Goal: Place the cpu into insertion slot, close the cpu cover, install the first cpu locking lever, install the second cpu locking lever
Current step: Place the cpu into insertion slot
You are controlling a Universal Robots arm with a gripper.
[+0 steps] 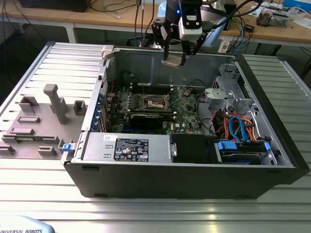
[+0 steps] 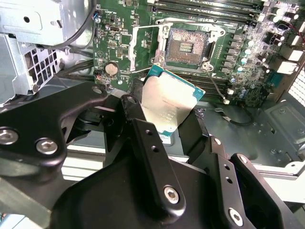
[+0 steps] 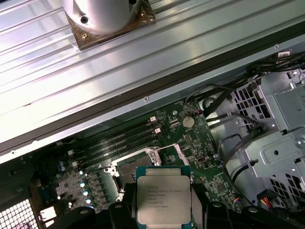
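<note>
I am holding the cpu [image 2: 167, 98] clenched in the pincer [image 2: 164, 119], hovering above the insertion slot [image 2: 188, 44]; placing it, I judge, is calling for squaring chip to socket.

The black two-fingered end effector [image 1: 173, 59] hangs from the arm's grey-and-black wrist [image 1: 187, 22] at the far side of the scene, pointing downward and raised in the air. Its black fingers [image 2: 143, 133] are clamped on opposite edges of the small flat square silver-grey cpu [image 2: 167, 107], which sits between their tips in both wrist views.
</note>
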